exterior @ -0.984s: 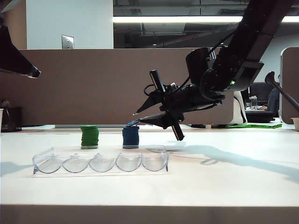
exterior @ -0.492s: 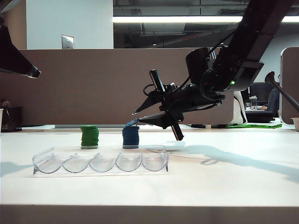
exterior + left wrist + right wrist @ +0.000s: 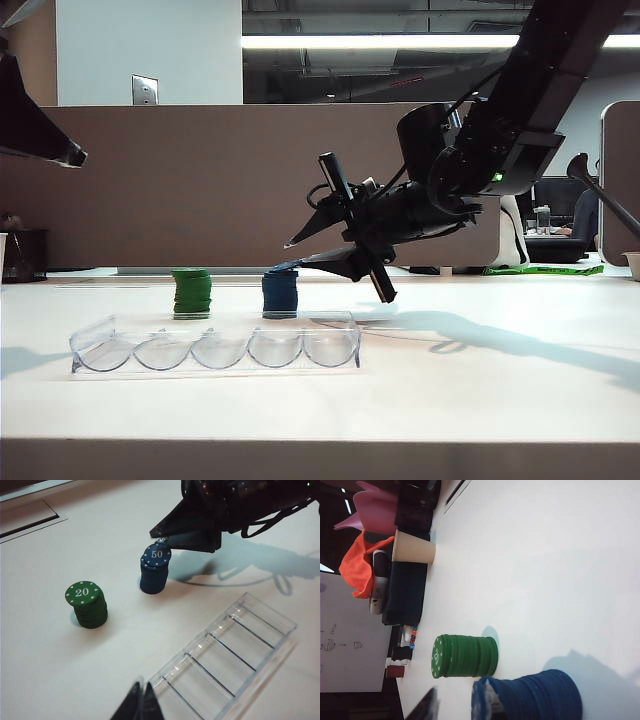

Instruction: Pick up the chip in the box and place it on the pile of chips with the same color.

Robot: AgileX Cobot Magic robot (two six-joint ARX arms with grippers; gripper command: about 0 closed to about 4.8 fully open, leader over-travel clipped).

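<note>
Over the short dark-blue chip pile (image 3: 280, 295), right gripper (image 3: 291, 255) sits spread, round blue "50" chip (image 3: 156, 555) looks dropped, so nudge it next; left gripper (image 3: 139, 703) idles pinched together near the clear tray (image 3: 225, 655).

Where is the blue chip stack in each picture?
Exterior view: the blue pile stands mid-table, under the right gripper.
Left wrist view: the pile sits below that gripper; the left gripper is far off.
Right wrist view: at the frame's edge.
Shared landmark: the green stack beside it.
</note>
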